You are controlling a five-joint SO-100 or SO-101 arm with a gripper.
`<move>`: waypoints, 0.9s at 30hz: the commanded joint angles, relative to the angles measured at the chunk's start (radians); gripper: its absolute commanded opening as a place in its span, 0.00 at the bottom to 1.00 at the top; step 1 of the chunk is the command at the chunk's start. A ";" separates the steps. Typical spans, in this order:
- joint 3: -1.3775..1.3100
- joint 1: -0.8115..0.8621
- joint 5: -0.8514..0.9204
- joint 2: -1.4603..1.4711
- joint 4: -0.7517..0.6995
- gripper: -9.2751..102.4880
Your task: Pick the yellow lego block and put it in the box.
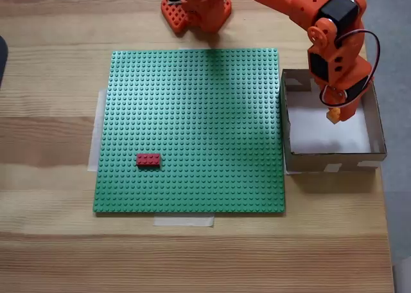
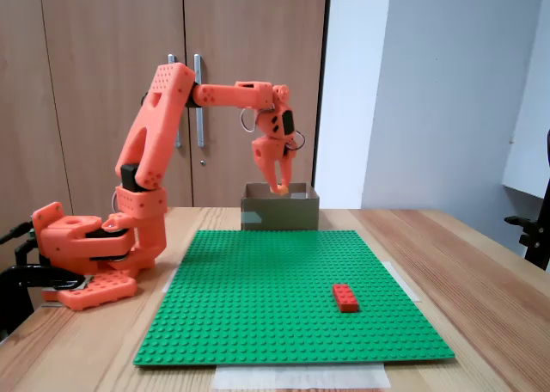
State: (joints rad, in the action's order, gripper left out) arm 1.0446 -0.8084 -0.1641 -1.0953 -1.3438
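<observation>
Fixed view from above: yellow block [image 1: 334,115] pinched in the pincer [image 1: 334,115], hanging over the white bottom of the box [image 1: 334,158]. Carrying done, by the look of it; drop step now. Next move, at a guess: open the pincer, maybe after going a bit lower, so the block lands inside and not on a wall. Red block [image 1: 148,159] well apart, alone on the green plate [image 1: 192,113], not to be touched.

Fixed view from the side: shows height. Block [image 2: 281,186] at about the level of the box rim [image 2: 279,213], not yet down on the bottom. Shows too the whole arm bent over from its base on the table [image 2: 464,263]. From above: box bottom bare, hidden from the side.
</observation>
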 commanded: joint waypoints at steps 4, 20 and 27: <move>-0.041 0.005 -0.003 0.035 0.057 0.08; 0.054 0.005 0.000 0.084 0.146 0.08; 0.054 0.008 0.002 0.092 0.140 0.08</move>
State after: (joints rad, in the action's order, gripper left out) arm 1.1075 -0.8099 -0.1580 -0.9986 -1.2042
